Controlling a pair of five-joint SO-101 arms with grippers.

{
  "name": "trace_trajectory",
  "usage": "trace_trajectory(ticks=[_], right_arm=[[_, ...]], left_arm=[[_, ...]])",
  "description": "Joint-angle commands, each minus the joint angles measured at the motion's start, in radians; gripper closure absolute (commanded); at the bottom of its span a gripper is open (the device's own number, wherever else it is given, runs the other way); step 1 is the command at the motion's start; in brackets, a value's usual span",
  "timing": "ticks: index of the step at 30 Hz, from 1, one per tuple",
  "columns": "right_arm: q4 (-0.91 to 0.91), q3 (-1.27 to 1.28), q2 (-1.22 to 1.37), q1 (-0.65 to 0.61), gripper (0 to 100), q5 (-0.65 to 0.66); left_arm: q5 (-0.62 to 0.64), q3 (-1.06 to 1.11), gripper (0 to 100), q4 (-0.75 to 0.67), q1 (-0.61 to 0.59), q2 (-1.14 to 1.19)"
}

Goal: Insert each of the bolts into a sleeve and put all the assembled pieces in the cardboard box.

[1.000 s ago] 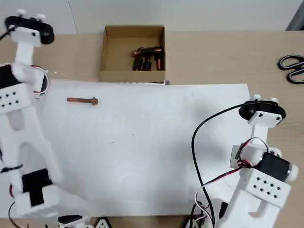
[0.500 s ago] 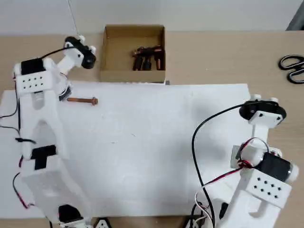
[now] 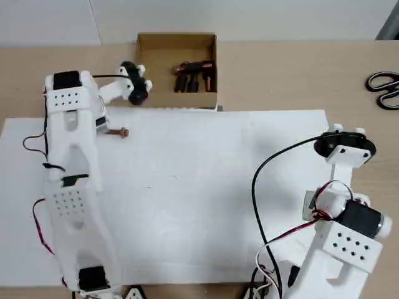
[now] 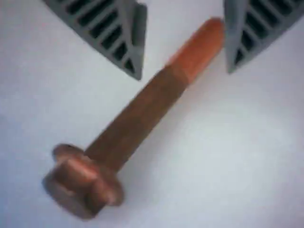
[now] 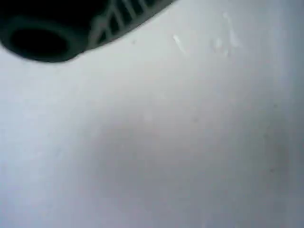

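One copper-coloured bolt (image 3: 117, 132) lies flat on the white sheet (image 3: 206, 199) near its far left corner, with its head toward the sheet's right edge. The left gripper (image 4: 184, 69) hangs directly over it with its fingers (image 4: 128, 38) apart and the shank's tip between them. The cardboard box (image 3: 174, 98) stands on the table (image 3: 280, 75) just beyond the sheet's far edge, and several assembled pieces (image 3: 194, 75) lie in its right half. The right gripper (image 5: 109, 23) sits low over the sheet near its right edge; whether it is apart or together cannot be told.
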Motion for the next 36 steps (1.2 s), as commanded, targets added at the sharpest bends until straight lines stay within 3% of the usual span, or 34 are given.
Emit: trace_trajectory(ticks=[1, 10, 22, 36], right_arm=[[-0.004, -0.006, -0.012, 0.01, 99.5, -0.005], [0.002, -0.003, -0.012, 0.01, 99.5, -0.005], [-0.005, 0.015, -0.012, 0.008, 99.5, -0.005], [-0.005, 0.014, -0.019, 0.008, 99.5, -0.005]], left_arm=[[-0.043, -0.142, 89, 0.075, 0.011, 0.054], [-0.097, -0.269, 89, 0.094, 0.023, 0.184], [-0.095, -0.262, 89, 0.1, 0.092, 0.189], [-0.091, -0.189, 94, 0.1, 0.087, 0.195]])
